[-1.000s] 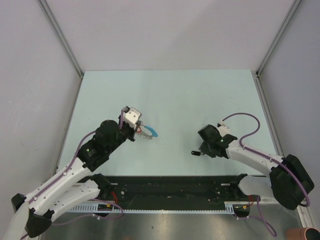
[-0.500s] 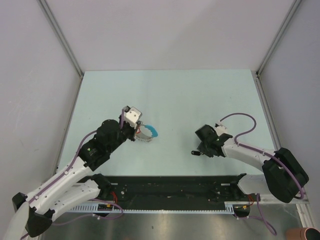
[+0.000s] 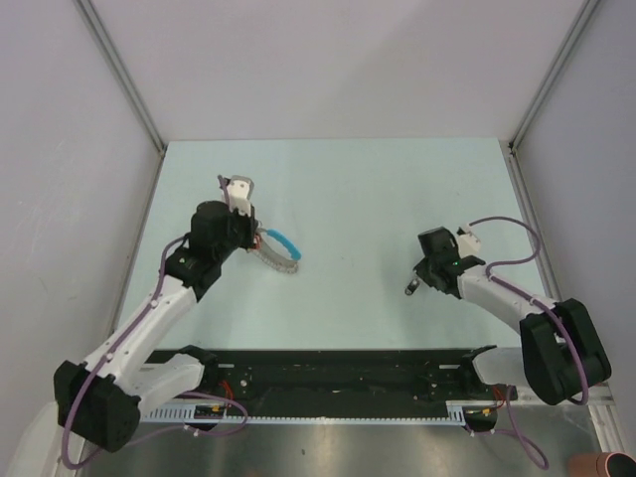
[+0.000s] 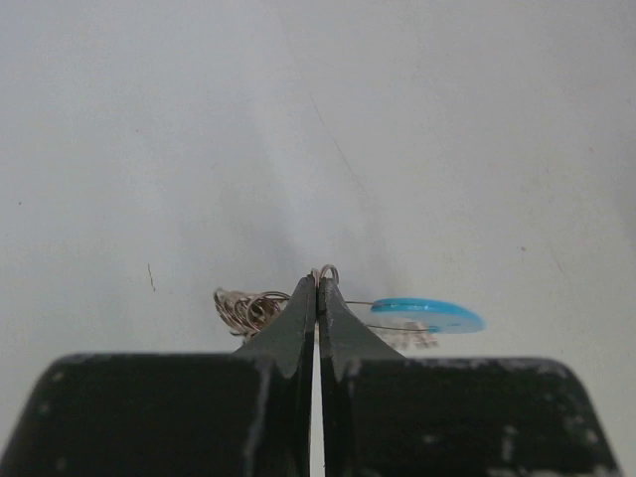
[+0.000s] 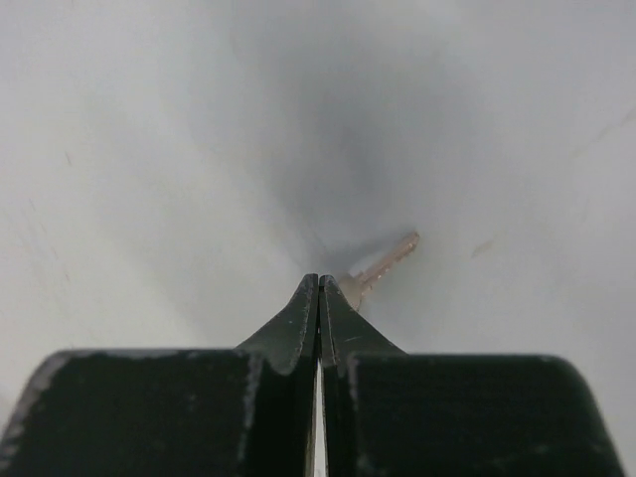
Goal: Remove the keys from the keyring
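My left gripper [image 3: 255,241] is shut on the keyring [image 3: 278,254], a floppy silvery loop with a light-blue band [image 3: 285,241] that trails to its right over the table. In the left wrist view the shut tips [image 4: 318,283] pinch a thin wire of the ring, with the blue band [image 4: 429,316] to the right and coiled chain [image 4: 244,307] to the left. My right gripper [image 3: 417,283] is shut on a small dark key [image 3: 410,289], far from the ring. In the right wrist view the key's blade [image 5: 389,259] sticks out past the shut tips [image 5: 319,284]. The red-headed key is not clearly visible.
The pale green table [image 3: 348,189] is walled at the back and both sides. A black rail [image 3: 338,373] with the arm bases runs along the near edge. Purple cables [image 3: 497,227] loop off the right wrist.
My left gripper has swung left and back, carrying the keyring. My right gripper has moved right with the dark key. The gap between them has widened.
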Motion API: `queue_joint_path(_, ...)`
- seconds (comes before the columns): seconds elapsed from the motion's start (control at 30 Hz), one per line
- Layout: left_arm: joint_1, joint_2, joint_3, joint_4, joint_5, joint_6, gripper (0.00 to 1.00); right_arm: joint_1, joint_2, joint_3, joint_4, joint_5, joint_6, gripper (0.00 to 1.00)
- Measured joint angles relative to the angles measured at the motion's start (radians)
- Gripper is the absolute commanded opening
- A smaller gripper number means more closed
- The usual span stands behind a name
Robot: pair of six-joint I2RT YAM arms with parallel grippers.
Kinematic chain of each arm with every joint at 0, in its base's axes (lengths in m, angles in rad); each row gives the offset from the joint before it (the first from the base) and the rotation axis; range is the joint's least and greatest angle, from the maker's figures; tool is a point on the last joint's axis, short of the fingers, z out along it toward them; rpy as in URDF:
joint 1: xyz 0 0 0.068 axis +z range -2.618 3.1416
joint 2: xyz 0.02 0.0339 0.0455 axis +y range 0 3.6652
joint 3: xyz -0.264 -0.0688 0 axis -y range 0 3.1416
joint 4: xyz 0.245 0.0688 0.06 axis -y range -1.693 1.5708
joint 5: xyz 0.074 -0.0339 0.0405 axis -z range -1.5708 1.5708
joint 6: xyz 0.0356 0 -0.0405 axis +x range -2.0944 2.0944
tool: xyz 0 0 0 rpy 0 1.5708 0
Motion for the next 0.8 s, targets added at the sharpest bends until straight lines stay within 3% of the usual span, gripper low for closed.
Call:
queue_joint_path(0.13,0.098,0.112,0.055,0.012,0.025,-0.078,0.0,-0.171,0.017,0.0,0.122,0.0,-0.085,0.0)
queue_joint_path(0.3,0.136,0.227,0.092,0.063,0.027,-0.122,0.0,-0.325,0.137,0.012,0.295,-0.064,-0.169,0.0)
queue_joint_path(0.47,0.174,0.328,0.112,0.126,0.022,-0.15,0.0,-0.354,0.219,0.025,0.404,-0.149,-0.237,0.13)
queue_joint_path(0.57,0.187,0.382,0.115,0.136,0.019,-0.161,0.0,-0.356,0.226,0.047,0.439,-0.189,-0.277,0.34)
queue_joint_path(0.6,0.189,0.404,0.115,0.13,0.02,-0.163,0.0,-0.356,0.23,0.067,0.446,-0.204,-0.292,0.54)
queue_joint_path(0.67,0.189,0.452,0.115,0.11,0.024,-0.164,0.0,-0.356,0.235,0.119,0.442,-0.225,-0.317,0.72)
queue_joint_path(0.73,0.189,0.506,0.123,0.097,0.027,-0.164,0.01,-0.354,0.233,0.18,0.438,-0.236,-0.342,0.99)
queue_joint_path(0.8,0.19,0.552,0.143,0.077,0.024,-0.161,0.0,-0.343,0.211,0.22,0.435,-0.239,-0.369,1.0)
